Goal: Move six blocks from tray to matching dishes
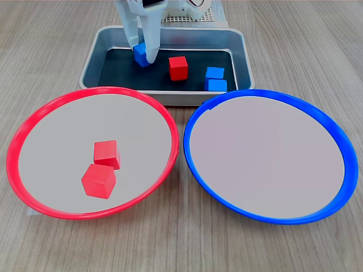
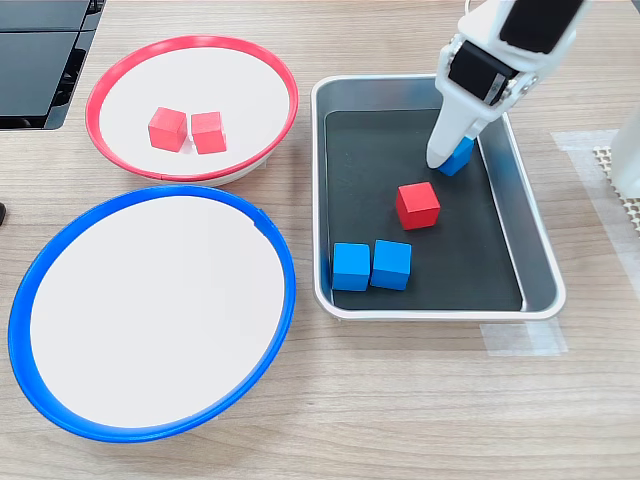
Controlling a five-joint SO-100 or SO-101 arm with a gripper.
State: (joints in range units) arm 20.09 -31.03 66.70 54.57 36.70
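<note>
1 blue block (image 1: 139, 55) sits upper left in the tray (image 1: 91, 56), gripped by the gripper (image 1: 142, 55) with jaws closed on it; an off-centre grip could twist it free, I judge.

We see a table (image 1: 51, 45) that looks like pale wood with long grain lines and a dull finish. The tray (image 2: 535, 270) looks like silver metal, smooth and a bit shiny, and its black floor is dull. The red blocks (image 1: 102, 170) and blue blocks (image 2: 372, 266) look dull, not shiny. The red-rimmed dish (image 1: 34, 122) and the blue-rimmed dish (image 1: 334, 139) look like smooth plastic with glossy rims and flat pale middles. The gripper (image 1: 144, 55) looks like smooth white plastic. At about three o'clock in the second exterior view, clear shiny tape (image 2: 580, 150) lies on the table.
</note>
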